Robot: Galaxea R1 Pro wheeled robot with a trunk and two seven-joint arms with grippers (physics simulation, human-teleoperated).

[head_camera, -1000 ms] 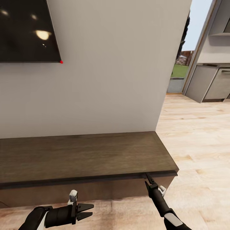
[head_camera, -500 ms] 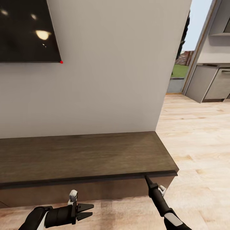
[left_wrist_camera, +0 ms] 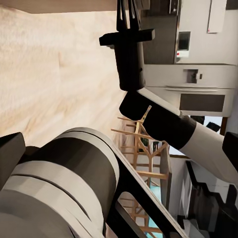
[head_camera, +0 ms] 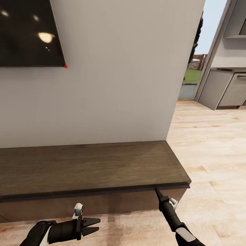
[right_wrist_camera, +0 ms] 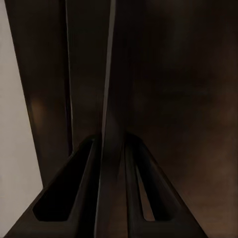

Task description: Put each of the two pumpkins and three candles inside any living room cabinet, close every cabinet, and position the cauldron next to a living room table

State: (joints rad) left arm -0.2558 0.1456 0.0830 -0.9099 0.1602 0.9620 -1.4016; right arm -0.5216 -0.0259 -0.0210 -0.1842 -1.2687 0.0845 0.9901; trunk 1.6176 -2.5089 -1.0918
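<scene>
Head view looks down on the cabinet (head_camera: 92, 167), the long dark brown TV unit against the pale wall, with a black television (head_camera: 29, 32) on that wall above the cabinet's left part. The right claw (head_camera: 157, 190) has its tips at the seam just under the cabinet's top edge, near the cabinet's right end; in the right wrist view its fingers (right_wrist_camera: 82, 198) lie narrow against a thin upright edge of dark wood, though whether they pinch it I cannot tell. The left claw (head_camera: 95, 225) hangs in front of the cabinet's drawer face, apart from it, parted slightly and holding nothing. The cabinet's top is bare. Judging from this, the task is early: the drawer front looks about flush, so opening, loading, shutting and placing the cauldron all seem left.
</scene>
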